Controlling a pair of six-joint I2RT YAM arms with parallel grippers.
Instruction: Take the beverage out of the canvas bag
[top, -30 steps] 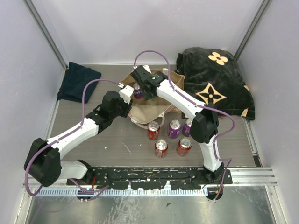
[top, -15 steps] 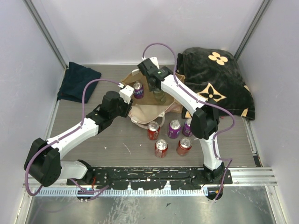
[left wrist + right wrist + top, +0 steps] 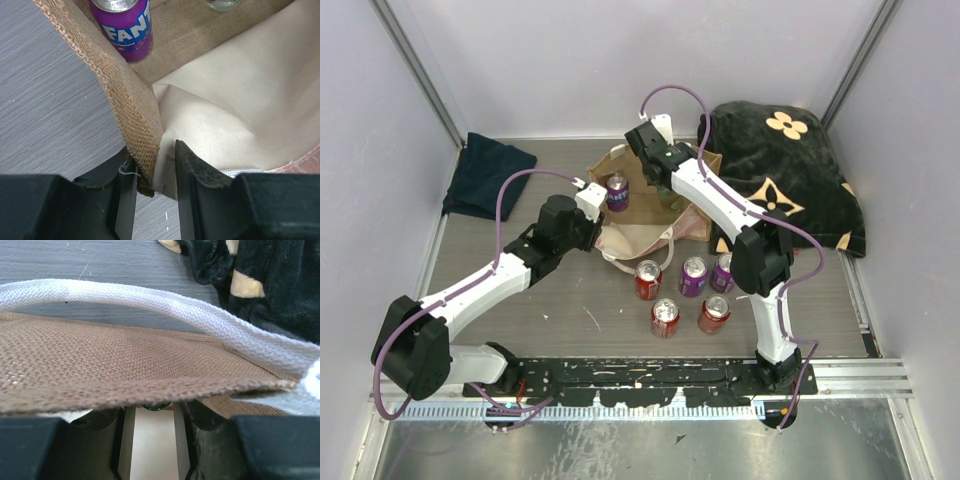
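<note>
The tan canvas bag point(image 3: 638, 238) stands open at mid table. A purple Fanta can point(image 3: 617, 192) stands inside at its left; it also shows in the left wrist view point(image 3: 122, 25). My left gripper point(image 3: 590, 213) is part open around the bag's left rim point(image 3: 127, 105), burlap and clear lining between its fingers point(image 3: 155, 175). My right gripper point(image 3: 665, 188) points down into the bag's right side and holds a greenish bottle point(image 3: 667, 201). In the right wrist view a cream surface with a dark green end point(image 3: 150, 440) fills the gap between its fingers point(image 3: 150, 412); the bag rim hides the tips.
Several red and purple cans point(image 3: 665, 317) stand in front of the bag. A black blanket with tan flowers point(image 3: 790, 175) lies at the back right, close to the bag. A navy folded cloth point(image 3: 488, 172) lies at the back left. A cream handle point(image 3: 150, 300) arches over the right gripper.
My right gripper has moved right and toward the back inside the bag. The left arm has not moved.
</note>
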